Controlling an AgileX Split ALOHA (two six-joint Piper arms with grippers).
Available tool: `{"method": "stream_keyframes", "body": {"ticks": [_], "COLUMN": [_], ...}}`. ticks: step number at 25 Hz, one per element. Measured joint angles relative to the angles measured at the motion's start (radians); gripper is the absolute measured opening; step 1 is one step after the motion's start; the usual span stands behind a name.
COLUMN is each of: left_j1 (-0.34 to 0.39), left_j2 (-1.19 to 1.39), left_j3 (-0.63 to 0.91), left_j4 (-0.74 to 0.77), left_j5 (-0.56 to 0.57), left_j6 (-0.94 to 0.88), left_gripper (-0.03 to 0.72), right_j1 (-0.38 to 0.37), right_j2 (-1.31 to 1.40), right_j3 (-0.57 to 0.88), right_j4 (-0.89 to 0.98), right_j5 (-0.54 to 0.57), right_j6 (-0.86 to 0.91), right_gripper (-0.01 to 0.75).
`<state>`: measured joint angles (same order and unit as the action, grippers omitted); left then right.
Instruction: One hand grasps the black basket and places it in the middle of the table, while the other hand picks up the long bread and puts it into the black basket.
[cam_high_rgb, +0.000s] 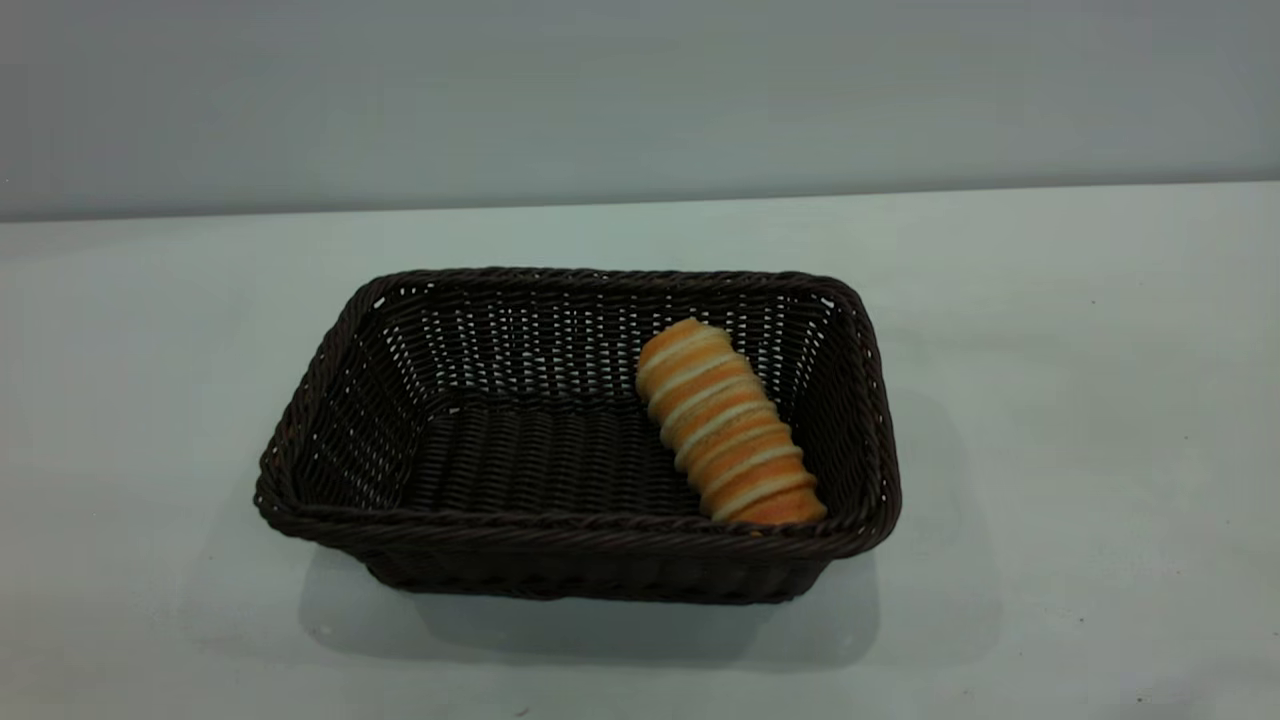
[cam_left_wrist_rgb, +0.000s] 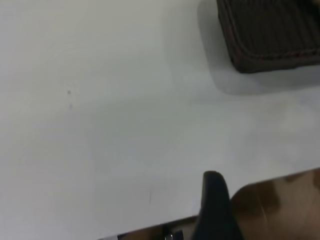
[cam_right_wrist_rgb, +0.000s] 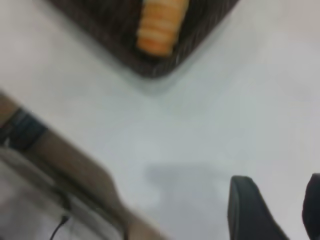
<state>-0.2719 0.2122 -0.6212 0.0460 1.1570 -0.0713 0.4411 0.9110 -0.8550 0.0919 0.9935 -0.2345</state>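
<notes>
The black basket (cam_high_rgb: 560, 535) stands in the middle of the white table (cam_high_rgb: 1050, 400). The long bread (cam_high_rgb: 728, 425) lies inside it at its right end, tilted against the right wall. Neither gripper shows in the exterior view. In the left wrist view a corner of the basket (cam_left_wrist_rgb: 270, 40) is far off, and my left gripper (cam_left_wrist_rgb: 215, 200) shows only partly, over the table's edge. In the right wrist view my right gripper (cam_right_wrist_rgb: 278, 185) is open and empty above bare table, well away from the basket (cam_right_wrist_rgb: 150, 67) and the bread (cam_right_wrist_rgb: 159, 25).
The table's near edge and the brown floor (cam_left_wrist_rgb: 285, 205) beyond it show in the left wrist view. The right wrist view shows the table edge (cam_right_wrist_rgb: 75, 165) and a thin cable (cam_right_wrist_rgb: 57, 227) below it. Bare tabletop surrounds the basket.
</notes>
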Motion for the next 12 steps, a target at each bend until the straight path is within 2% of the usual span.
{"method": "stream_keyframes", "body": {"ticks": [4, 12], "left_j1": [0.000, 0.000], "left_j2": [0.000, 0.000], "left_j3": [0.004, 0.065], "left_j4": [0.000, 0.016], "left_j5": [0.000, 0.000], "left_j6": [0.000, 0.000], "left_gripper": [0.585, 0.585], "right_j1": [-0.001, -0.001], "right_j2": [-0.176, -0.558], "right_j3": [0.050, 0.234], "right_j4": [0.000, 0.000], "right_j5": [0.079, 0.102], "right_j6": [0.039, 0.100], "right_gripper": [0.251, 0.251]}}
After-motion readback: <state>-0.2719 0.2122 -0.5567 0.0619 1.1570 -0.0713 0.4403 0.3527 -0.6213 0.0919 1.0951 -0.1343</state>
